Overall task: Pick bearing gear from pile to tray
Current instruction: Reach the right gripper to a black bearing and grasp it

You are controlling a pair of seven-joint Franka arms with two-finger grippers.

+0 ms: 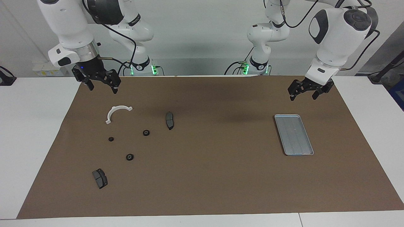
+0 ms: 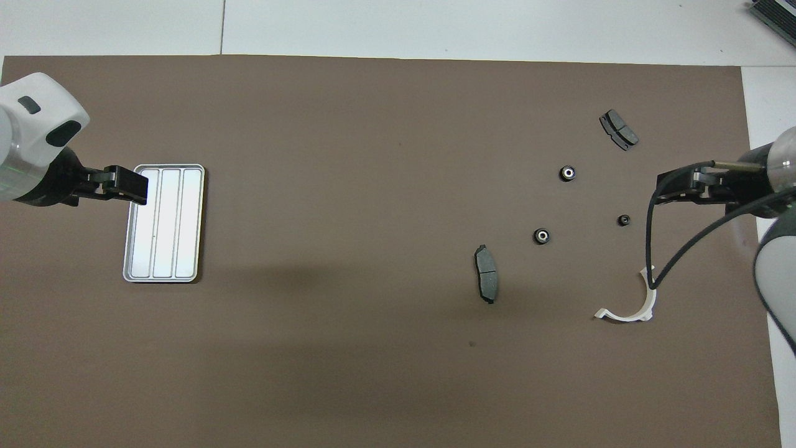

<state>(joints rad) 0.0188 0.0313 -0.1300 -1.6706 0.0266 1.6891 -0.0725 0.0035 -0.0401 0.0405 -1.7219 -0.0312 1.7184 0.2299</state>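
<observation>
The right hand [image 1: 101, 82] hung in the air at the right arm's end of the desk, wrist bent downward, its two fingers spread apart and holding nothing. The left hand [image 1: 306, 91] hung raised at the left arm's end, fingers likewise parted and pointing down, forearm sloping in from above.

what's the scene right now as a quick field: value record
tray: tray, nothing in it, toward the left arm's end of the table
gears: three gears on the brown mat, none picked yet, toward the right arm's end
brake pads: two brake pads, among the gears
bracket: white bracket, nearer to the robots than the gears
right gripper: right gripper, open, raised, holds nothing
left gripper: left gripper, open, raised near the tray, holds nothing
</observation>
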